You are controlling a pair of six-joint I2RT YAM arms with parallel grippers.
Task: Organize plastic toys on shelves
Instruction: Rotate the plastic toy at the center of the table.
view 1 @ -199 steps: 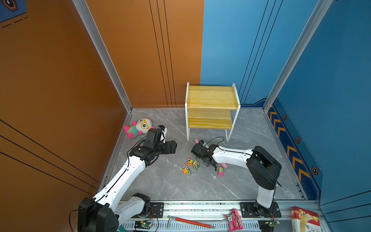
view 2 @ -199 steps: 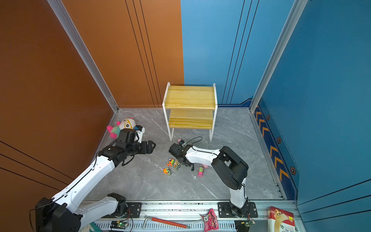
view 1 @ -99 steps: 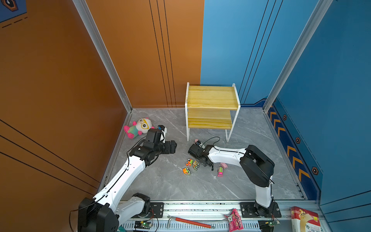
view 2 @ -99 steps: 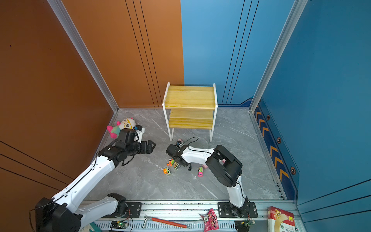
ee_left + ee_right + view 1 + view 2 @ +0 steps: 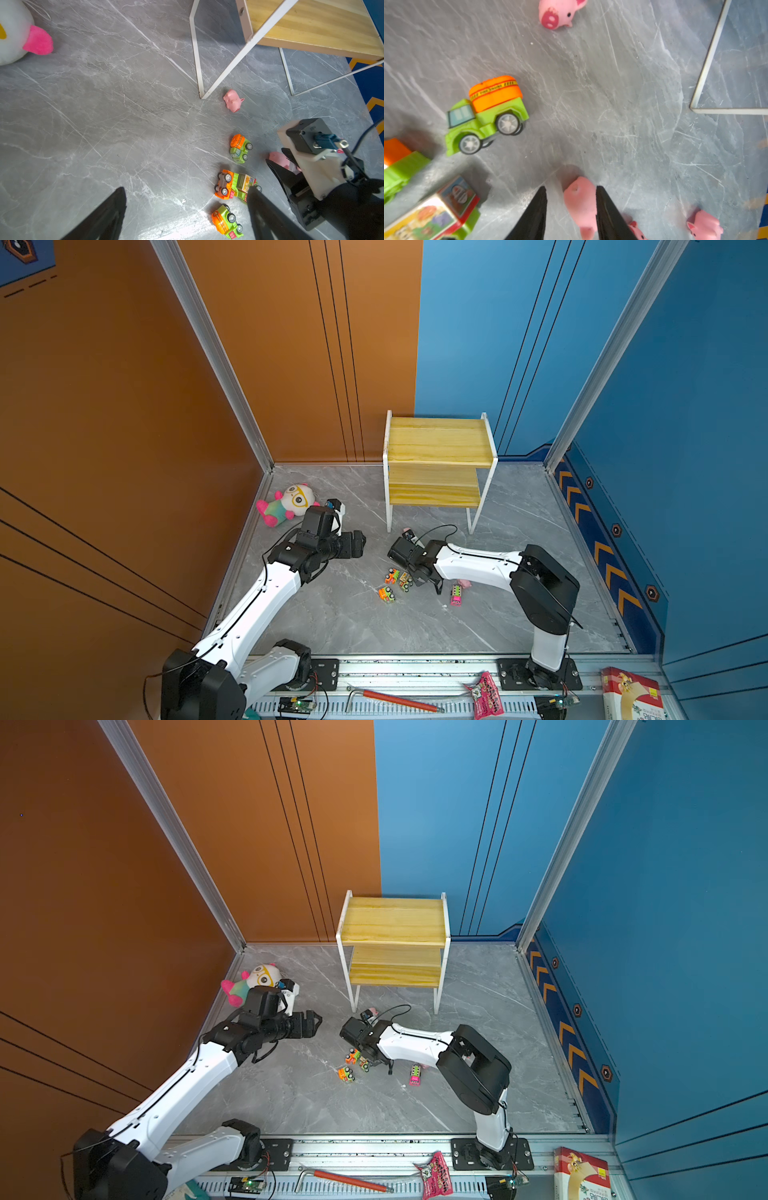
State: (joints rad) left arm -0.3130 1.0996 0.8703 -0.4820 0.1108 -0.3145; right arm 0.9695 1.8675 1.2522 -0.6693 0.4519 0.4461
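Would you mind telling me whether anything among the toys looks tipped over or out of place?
The green truck with the orange tank lies on its side on the floor, and the orange-and-green truck next to it is tipped too, wheels facing up. Nothing looks broken or spilled.

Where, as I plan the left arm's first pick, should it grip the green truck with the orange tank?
Grip the green truck with the orange tank across its cab roof and underside, coming down from above. It seems to lie on its side, clear of the other trucks, so the roof and underside are free; the rounded tank might slip.
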